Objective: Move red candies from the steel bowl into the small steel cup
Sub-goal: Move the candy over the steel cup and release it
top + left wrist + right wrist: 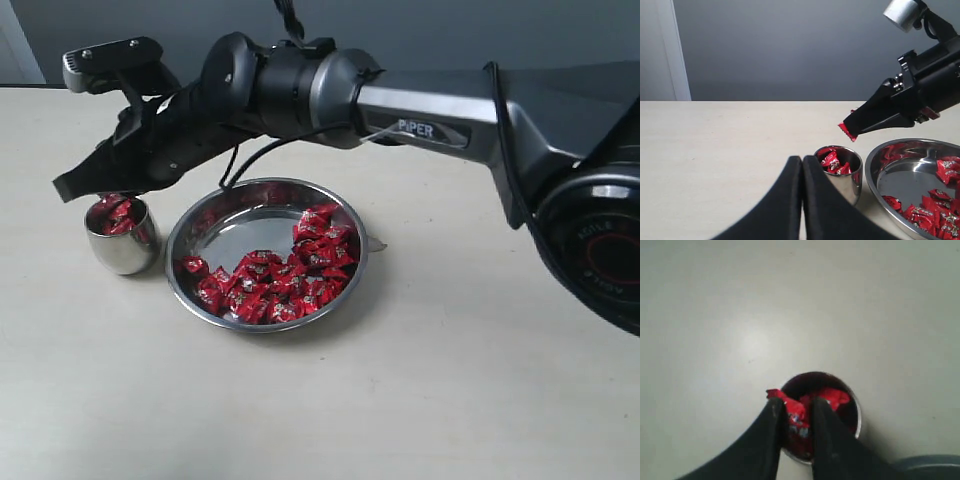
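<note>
The steel bowl (245,225) sits mid-table with many red candies (290,275) heaped along its near and right side. Left of it stands the small steel cup (122,245), which holds several red candies (118,215). My right gripper (75,188) reaches across and hangs just over the cup, shut on one red candy (847,131). The right wrist view looks straight down past the held candy (792,410) between the fingers (772,420) into the cup (854,412). My left gripper (803,160) is shut and empty, well above the table.
A pale tabletop (450,380) runs around the bowl and cup. A grey wall (790,45) stands behind the table. The right arm's dark body (420,110) spans above the bowl, with its base (600,240) at the right edge.
</note>
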### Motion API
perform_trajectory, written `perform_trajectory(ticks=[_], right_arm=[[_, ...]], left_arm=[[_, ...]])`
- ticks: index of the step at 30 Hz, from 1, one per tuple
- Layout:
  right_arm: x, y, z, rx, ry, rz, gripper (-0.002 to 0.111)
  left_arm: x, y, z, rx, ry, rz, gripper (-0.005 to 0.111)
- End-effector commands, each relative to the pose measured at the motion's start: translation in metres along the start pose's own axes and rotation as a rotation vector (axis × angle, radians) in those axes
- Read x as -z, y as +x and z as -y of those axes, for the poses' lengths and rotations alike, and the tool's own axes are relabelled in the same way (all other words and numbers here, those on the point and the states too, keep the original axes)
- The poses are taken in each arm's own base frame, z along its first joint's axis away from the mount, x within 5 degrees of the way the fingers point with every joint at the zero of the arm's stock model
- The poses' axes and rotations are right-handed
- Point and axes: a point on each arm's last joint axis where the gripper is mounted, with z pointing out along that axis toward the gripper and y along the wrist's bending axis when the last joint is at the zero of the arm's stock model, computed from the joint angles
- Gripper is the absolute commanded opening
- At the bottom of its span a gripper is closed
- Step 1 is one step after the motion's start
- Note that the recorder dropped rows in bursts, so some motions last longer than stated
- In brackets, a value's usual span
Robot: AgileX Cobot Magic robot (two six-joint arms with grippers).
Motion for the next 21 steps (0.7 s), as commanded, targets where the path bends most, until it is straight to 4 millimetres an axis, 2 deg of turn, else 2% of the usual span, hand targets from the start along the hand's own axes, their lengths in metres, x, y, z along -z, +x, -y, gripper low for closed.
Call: perform_trajectory(ticks=[1,3,8,10,17,21], right_arm=[[-0.008,0.002,-0.005,0.030,0.007,0.027,-0.001],[-0.011,0.005,-0.004,0.028,0.006,0.015,0.002],[-0.013,0.007,-0.003,0.025,0.008,0.013,0.026],[-0.013,0.005,-0.002,0.025,0.016,0.026,0.031],[-0.013,0.004,0.000,0.040,0.032,0.036,0.031],[-0.011,0.014,0.004,0.097,0.032,-0.079,0.031]], left_arm=[[0.000,-0.001,0.000,0.004,0.006,0.010,0.000],[0.000,-0.001,0.000,0.004,0.006,0.010,0.000],[0.000,-0.001,0.000,0.004,0.006,0.010,0.000],[0.000,-0.001,0.000,0.004,0.006,0.010,0.000],[0.000,-0.001,0.000,0.004,0.006,0.010,0.000],[0.000,-0.001,0.000,0.004,0.006,0.010,0.000]])
